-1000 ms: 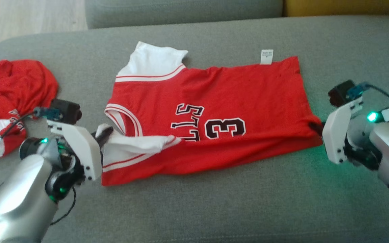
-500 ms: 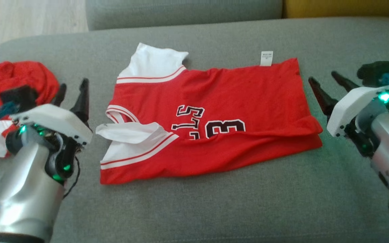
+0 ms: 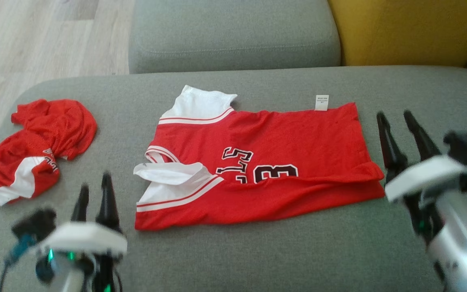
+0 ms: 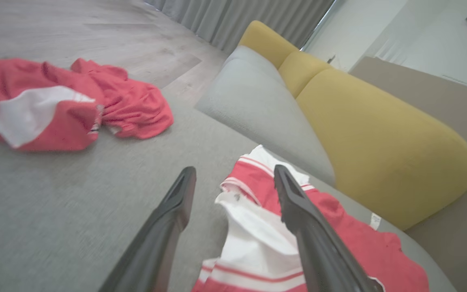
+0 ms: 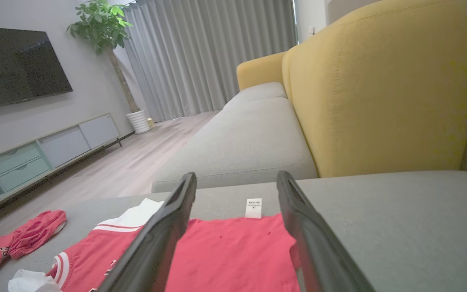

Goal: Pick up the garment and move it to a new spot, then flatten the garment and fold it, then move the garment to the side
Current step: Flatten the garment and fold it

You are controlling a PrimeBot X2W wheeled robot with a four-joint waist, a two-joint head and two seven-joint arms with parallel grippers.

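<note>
Half-folded, the red-and-white fabric jersey (image 3: 266, 162) awaits further folding and moving aside; left claw (image 3: 95, 183), 8 o'clock, and right claw (image 3: 394, 114), 3 o'clock, gape empty.

Long dark tapered fingers (image 3: 108, 198) sit on white plates (image 3: 83, 239), with silver forearm (image 3: 456, 247), green lights (image 3: 50, 255) and blue cable (image 3: 18, 248).

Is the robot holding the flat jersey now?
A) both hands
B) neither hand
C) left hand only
B: the left hand and right hand stand open on either side of the jersey, off the cloth.
</note>
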